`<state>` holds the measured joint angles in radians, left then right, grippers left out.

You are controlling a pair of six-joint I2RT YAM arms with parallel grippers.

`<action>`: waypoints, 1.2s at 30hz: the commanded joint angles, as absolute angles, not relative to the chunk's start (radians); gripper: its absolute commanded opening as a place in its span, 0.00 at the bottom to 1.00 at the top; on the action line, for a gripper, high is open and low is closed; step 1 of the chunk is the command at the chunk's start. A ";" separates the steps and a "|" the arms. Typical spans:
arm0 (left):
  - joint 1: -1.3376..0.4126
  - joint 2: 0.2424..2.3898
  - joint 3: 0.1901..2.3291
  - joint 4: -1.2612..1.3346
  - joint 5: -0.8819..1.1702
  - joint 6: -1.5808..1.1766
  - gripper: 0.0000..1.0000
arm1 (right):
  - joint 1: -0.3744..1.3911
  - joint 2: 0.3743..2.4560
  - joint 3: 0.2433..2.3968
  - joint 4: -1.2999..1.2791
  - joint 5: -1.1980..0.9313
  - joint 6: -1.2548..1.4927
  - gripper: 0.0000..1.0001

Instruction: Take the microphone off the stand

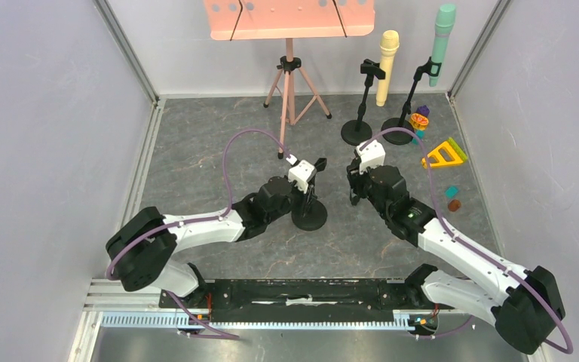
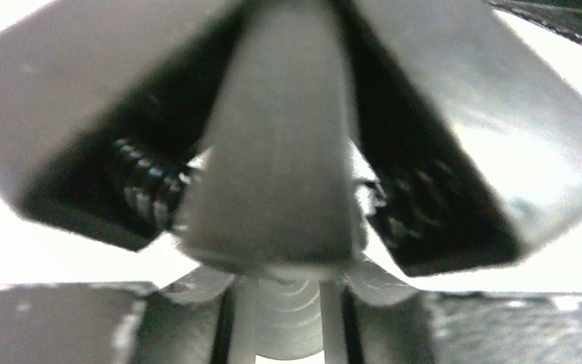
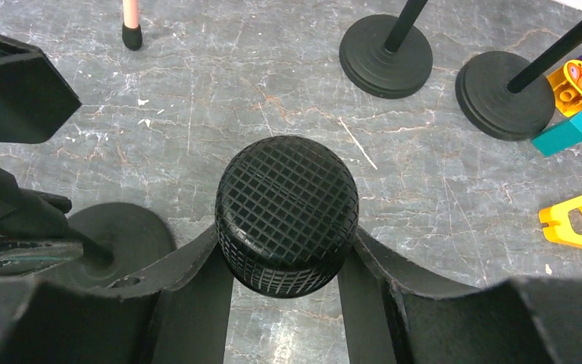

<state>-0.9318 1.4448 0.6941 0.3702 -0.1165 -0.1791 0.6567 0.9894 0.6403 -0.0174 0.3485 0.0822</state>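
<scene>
Jaws of right gripper [image 3: 286, 262] were clamped on the black microphone [image 3: 286, 201], mesh head poking up betw. the fingers, held apart from & just right of the stand [image 1: 309, 216]. Left gripper [image 1: 311, 173] was closed tight on the stand's upper part; its wrist view was v. blurred. Stand's base sat on grey table [image 3: 439, 197]. Further back: other mic stands [image 1: 357, 133], pink tripod [image 1: 290, 83], toys [image 1: 443, 154] at right

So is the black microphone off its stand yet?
Looks like yes! The black mesh-headed microphone is gripped by the right gripper, apart from the black round-based stand. The left gripper is clamped on that stand's pole, steadying it. Left to do: probably just carry the microphone clear.
</scene>
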 commanded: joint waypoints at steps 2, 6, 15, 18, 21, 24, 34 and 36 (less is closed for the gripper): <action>-0.924 1.423 0.691 0.448 -0.242 -0.141 0.23 | 0.646 0.975 0.625 0.017 0.337 0.102 0.09; -0.912 1.424 0.691 0.455 -0.344 -0.110 0.12 | 0.638 0.971 0.620 0.018 0.336 0.105 0.08; -0.660 1.391 0.675 0.448 -0.382 -0.135 0.15 | 0.571 0.994 0.667 -0.042 0.306 0.088 0.09; -0.574 1.394 0.675 0.459 -0.364 -0.110 0.16 | 0.521 1.016 0.703 -0.077 0.252 0.076 0.09; -0.505 1.424 0.685 0.463 -0.343 -0.099 0.19 | 0.454 1.056 0.760 -0.128 0.199 0.062 0.09; -0.470 1.462 0.695 0.468 -0.344 -0.085 0.19 | 0.382 1.086 0.808 -0.167 0.147 0.055 0.09; -0.320 1.563 0.813 0.486 -0.239 -0.119 0.30 | 0.123 1.194 0.916 -0.266 -0.025 0.051 0.08; -0.313 1.595 0.865 0.447 -0.218 -0.118 0.30 | 0.089 1.244 0.932 -0.282 -0.047 0.049 0.08</action>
